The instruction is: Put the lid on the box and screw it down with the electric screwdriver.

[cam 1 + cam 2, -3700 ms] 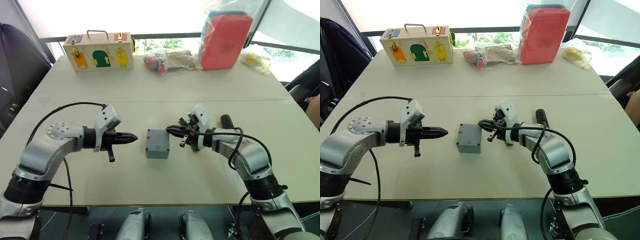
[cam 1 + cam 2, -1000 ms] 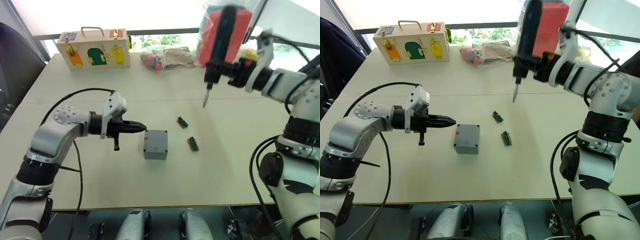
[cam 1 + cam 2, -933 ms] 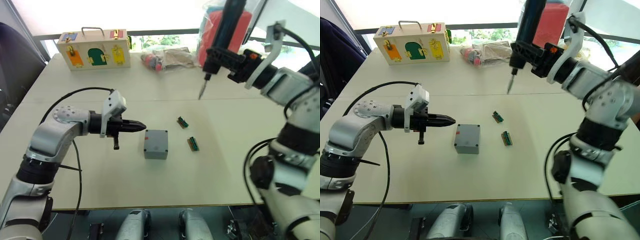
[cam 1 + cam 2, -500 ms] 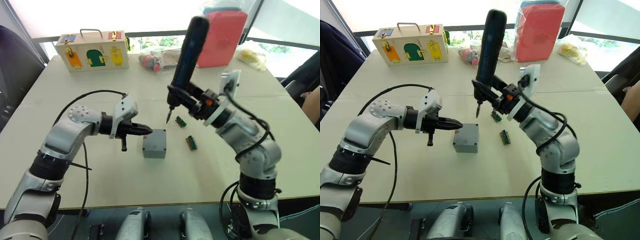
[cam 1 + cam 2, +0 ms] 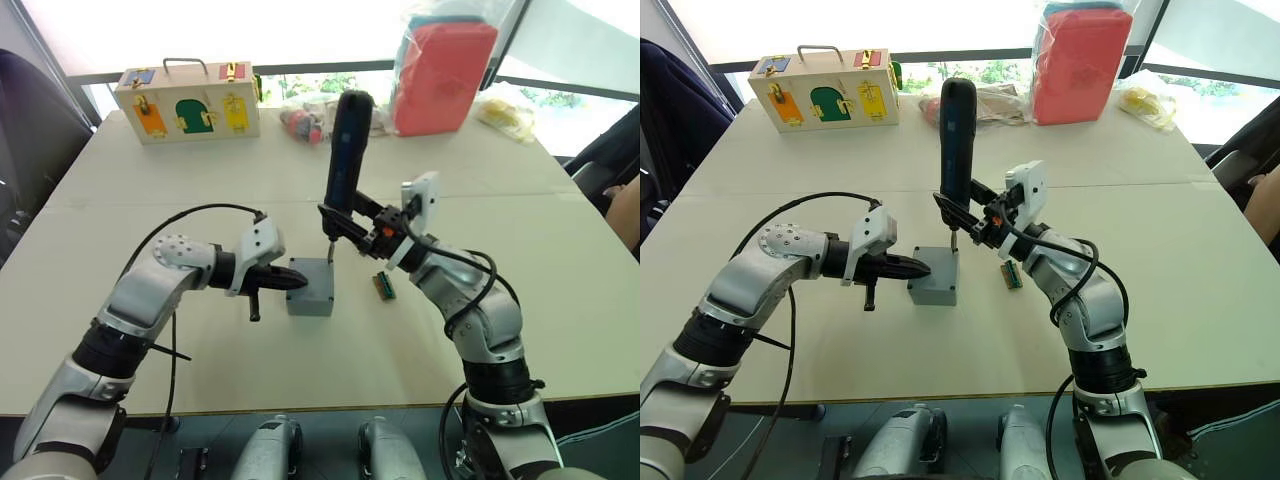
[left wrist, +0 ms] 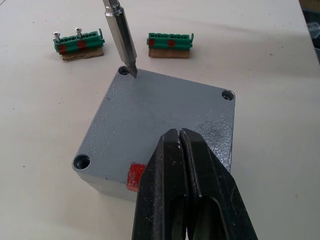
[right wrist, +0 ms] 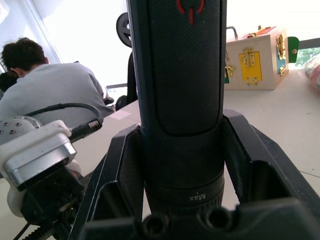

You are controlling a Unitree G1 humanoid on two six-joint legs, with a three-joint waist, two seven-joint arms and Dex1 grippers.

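Lidded box [image 6: 155, 130] under electric screwdriver [image 5: 345, 160] in right claw [image 5: 368, 232]; left claw [image 6: 181, 142] together, seemingly touching.

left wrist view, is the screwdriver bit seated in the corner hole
No, the bit tip rests on the lid just beside the corner hole.
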